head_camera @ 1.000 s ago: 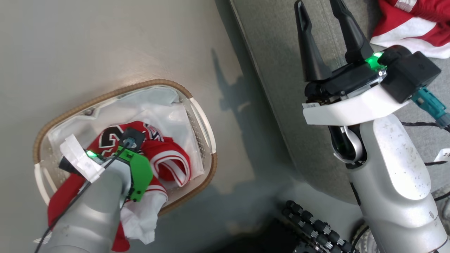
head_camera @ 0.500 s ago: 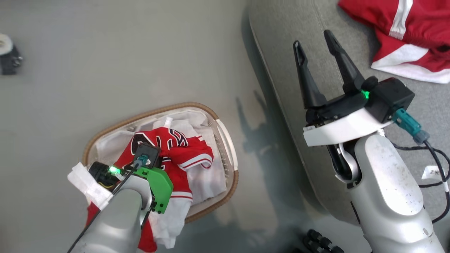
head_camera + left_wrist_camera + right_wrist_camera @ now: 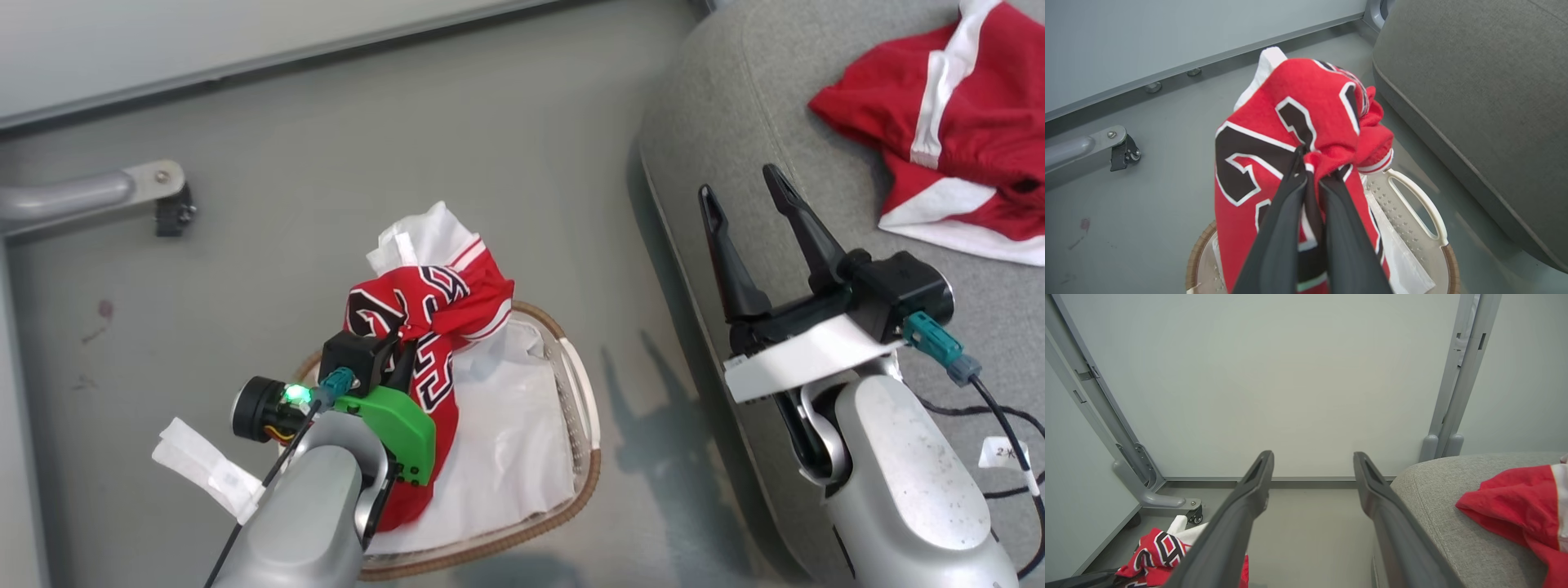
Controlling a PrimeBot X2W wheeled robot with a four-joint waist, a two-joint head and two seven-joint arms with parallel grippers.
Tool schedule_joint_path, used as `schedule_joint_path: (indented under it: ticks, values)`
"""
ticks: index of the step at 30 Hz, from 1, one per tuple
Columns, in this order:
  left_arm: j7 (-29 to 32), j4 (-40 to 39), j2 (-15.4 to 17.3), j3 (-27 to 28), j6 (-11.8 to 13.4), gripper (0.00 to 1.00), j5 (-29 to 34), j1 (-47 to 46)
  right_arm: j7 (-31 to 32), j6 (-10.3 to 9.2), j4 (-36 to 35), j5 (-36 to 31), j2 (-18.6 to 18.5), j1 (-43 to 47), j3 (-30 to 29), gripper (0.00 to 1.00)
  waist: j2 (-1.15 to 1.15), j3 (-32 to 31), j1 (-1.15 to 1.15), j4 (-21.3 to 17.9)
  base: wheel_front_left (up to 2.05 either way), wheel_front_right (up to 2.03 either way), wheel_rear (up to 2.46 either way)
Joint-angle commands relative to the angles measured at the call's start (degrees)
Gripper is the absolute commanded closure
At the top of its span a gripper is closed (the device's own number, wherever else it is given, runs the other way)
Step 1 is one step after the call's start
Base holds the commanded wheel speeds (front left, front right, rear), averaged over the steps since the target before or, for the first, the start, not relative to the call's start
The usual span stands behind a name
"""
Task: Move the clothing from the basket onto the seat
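The jersey (image 3: 433, 306) has lifted higher out of the basket (image 3: 584, 425) since a moment ago, bunched above it in the left gripper's (image 3: 1314, 163) tight pinch. Right of the basket, the right gripper (image 3: 747, 196) hangs spread and empty over the seat (image 3: 735, 106).

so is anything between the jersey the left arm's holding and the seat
Mostly no. The jersey, held in the left gripper above the basket, has only bare floor between it and the seat. The right gripper, jaws open, hovers at the seat's near edge and could crowd a direct swing.
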Motion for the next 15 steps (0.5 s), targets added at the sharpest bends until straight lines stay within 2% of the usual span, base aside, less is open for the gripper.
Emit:
schedule_joint_path:
  ticks: [1, 6, 15]
  values:
    - [-0.2, -1.75, 0.11, 0.18, 0.49, 1.0, -0.38, 1.53, -0.08, -0.06, 0.34, -0.32, -0.47, 1.42, -0.34, 0.0, 0.0, -4.08, 0.0, 3.22, 0.0, 0.0, 0.0]
    - [-0.2, -11.01, 0.1, 1.61, 1.29, 1.0, -0.76, 4.4, -0.08, -0.06, 1.29, -0.58, -0.74, 4.2, -0.76, 0.0, 0.0, -7.82, 0.0, 4.82, 0.0, 0.0, 0.0]
    - [-0.21, -22.05, 0.09, 3.01, 1.68, 1.0, -1.07, 6.85, -0.08, -0.06, 2.79, -0.39, -0.52, 7.57, -0.48, 0.0, 0.0, -12.53, 0.0, 5.95, 0.0, 0.0, 0.0]
